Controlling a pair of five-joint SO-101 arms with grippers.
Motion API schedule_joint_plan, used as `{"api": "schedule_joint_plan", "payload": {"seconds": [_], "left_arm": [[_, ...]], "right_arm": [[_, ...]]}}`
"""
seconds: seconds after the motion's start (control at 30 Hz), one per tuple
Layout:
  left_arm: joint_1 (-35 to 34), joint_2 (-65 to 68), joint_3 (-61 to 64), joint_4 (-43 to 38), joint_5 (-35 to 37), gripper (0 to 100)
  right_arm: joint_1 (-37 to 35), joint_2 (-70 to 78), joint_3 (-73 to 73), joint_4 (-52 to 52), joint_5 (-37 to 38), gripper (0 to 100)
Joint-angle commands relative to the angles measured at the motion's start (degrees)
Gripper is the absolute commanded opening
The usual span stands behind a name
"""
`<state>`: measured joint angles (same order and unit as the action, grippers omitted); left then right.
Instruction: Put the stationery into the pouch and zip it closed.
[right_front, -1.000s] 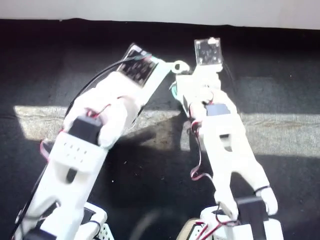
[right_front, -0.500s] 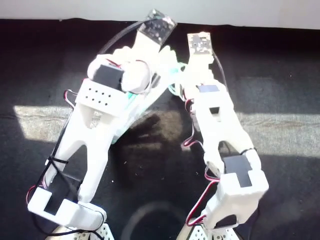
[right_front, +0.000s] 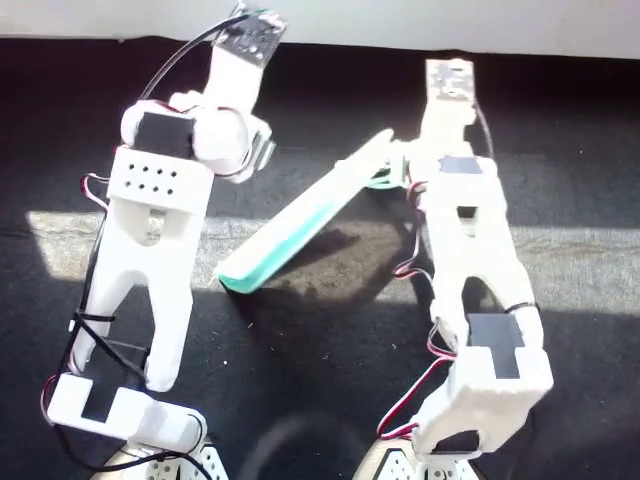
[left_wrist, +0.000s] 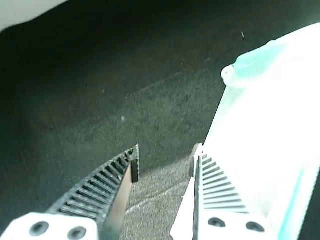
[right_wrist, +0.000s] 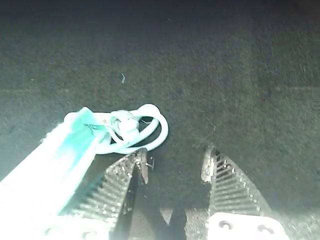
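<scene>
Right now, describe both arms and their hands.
The left arm and right arm are white plastic shells with black motor blocks, thin red wires and a black cable. The left arm has a grid of small holes. The left hand and right hand each have two tapering, ridged fingers.

both arms extended forward, left gripper (left_wrist: 166, 150) and right gripper (right_wrist: 176, 151) with jaws apart.
</scene>
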<state>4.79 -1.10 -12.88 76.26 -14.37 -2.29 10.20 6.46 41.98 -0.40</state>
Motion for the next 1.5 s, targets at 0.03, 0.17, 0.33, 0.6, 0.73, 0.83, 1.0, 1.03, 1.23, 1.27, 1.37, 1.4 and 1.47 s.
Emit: {"api": "schedule_joint_plan", "payload": {"seconds": [0.03,0.17,0.33,0.6,0.73,0.83,1.0,1.03,1.23,1.27,1.37,1.4,1.47], "left_arm": [[-0.04,0.04,4.53,-1.05,0.35,19],[1.01,0.04,11.03,-0.88,0.44,19],[1.27,0.04,20.44,-1.14,0.44,19],[0.75,-0.48,27.91,-4.4,0.44,19],[-1.27,-0.66,27.74,-4.31,0.44,19],[-5.67,-0.66,27.74,-4.31,0.44,19],[-11.47,-0.66,27.74,-4.22,0.53,19],[-12.0,-0.66,27.74,-4.22,0.53,19],[-12.53,-0.92,27.21,-4.13,0.62,8],[-12.53,-1.36,26.59,-3.43,0.62,7],[-12.62,-3.65,23.87,-0.09,0.62,7],[-12.53,-4.62,22.81,1.05,0.62,7],[-12.53,-6.64,20.7,2.73,0.62,7]], "right_arm": [[1.54,-3.56,-2.07,8.4,0.44,18.0],[3.47,-4.0,-2.68,23.78,0.44,18.0],[1.71,-3.65,-3.91,39.69,0.44,18.0],[-9.89,-3.56,9.45,23.43,0.26,18.0],[-14.81,-3.47,15.78,12.35,0.26,18.0],[-16.57,-3.82,17.36,10.68,0.35,18.0],[-10.15,-5.49,11.03,24.13,0.35,18.0],[-8.84,-6.02,9.36,27.47,0.44,18.0],[-6.73,-7.6,3.21,40.48,3.43,18.0],[-6.73,-7.08,3.12,40.66,4.92,18.0],[-6.9,-2.51,6.2,37.41,6.95,18.0],[-6.99,-0.31,6.9,35.21,7.12,18.0],[-7.69,4.44,6.55,30.64,6.95,18.0]]}}
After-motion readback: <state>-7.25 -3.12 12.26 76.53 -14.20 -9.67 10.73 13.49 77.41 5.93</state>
